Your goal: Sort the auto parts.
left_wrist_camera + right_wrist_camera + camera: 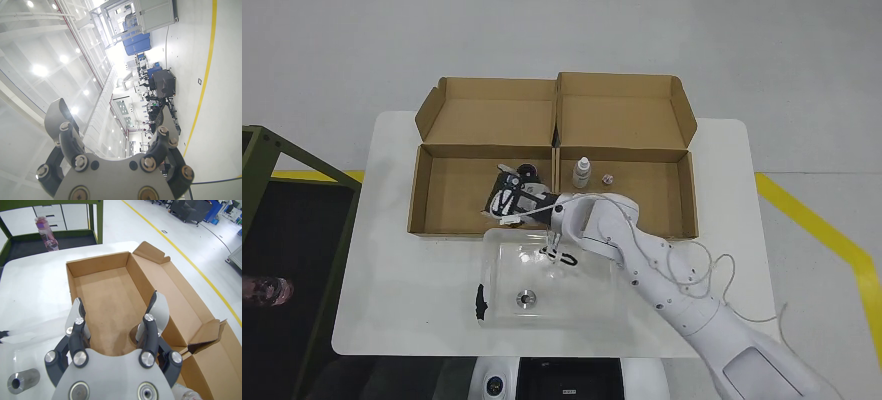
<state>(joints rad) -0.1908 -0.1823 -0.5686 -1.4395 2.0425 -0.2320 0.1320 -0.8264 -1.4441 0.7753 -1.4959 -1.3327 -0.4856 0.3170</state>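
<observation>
On the left side of the white table (402,290), a small black part (480,300) is lying at the left edge of the clear plastic tray (592,305). I cannot tell if it is sitting inside the tray or just outside it. Next to it, a short silver metal tube (526,296) is lying in the tray, well apart from the boxes.

Behind the tray, the left brown cardboard box (452,190) is standing open. A dark round part (527,168) is sitting in it near the back wall. The right gripper (117,296) is hanging over the right end of this box. Its fingers are spread wide apart and nothing is sitting between them.

Further right, the right brown cardboard box (652,190) is also standing open. A small white bottle (583,172) and a tiny round grey part (607,178) are sitting in it, close together near its left end.

The left gripper (112,104) is pointing up into the room, away from the table. Its fingers are wide apart too, and it is holding nothing.

So the job is looking partly done. Three things are already resting in the boxes. The metal tube and the black part are waiting to be picked up, so I am guessing at least two more trips are needed.
</observation>
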